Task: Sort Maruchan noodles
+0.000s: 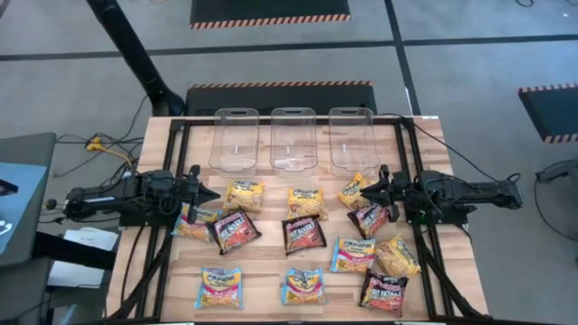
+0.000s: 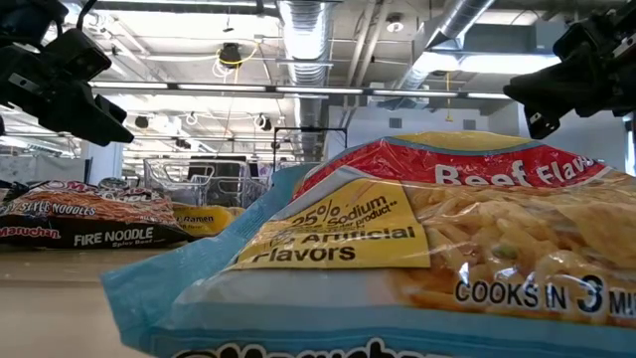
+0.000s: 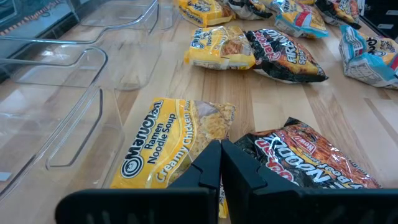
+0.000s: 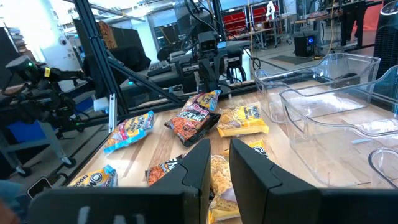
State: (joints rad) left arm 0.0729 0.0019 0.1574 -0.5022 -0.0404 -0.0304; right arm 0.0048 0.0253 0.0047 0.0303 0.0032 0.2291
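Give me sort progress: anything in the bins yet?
Done: nothing; all three clear bins look empty. In hand: nothing held. The left claw is shut, by a yellow packet and a black-red packet; the right claw hovers slightly open over another yellow packet. Left: every noodle packet, about a dozen, lies loose on the table.

Low view: blue packet (image 2: pixel 417 259) fills the frame, cut off at right and bottom edges, hides most of the table. Left wrist view: bins (image 3: pixel 56 93) cropped at the edge. Right wrist view: yellow packet (image 4: pixel 219 177) partly behind right gripper (image 4: pixel 217 163).
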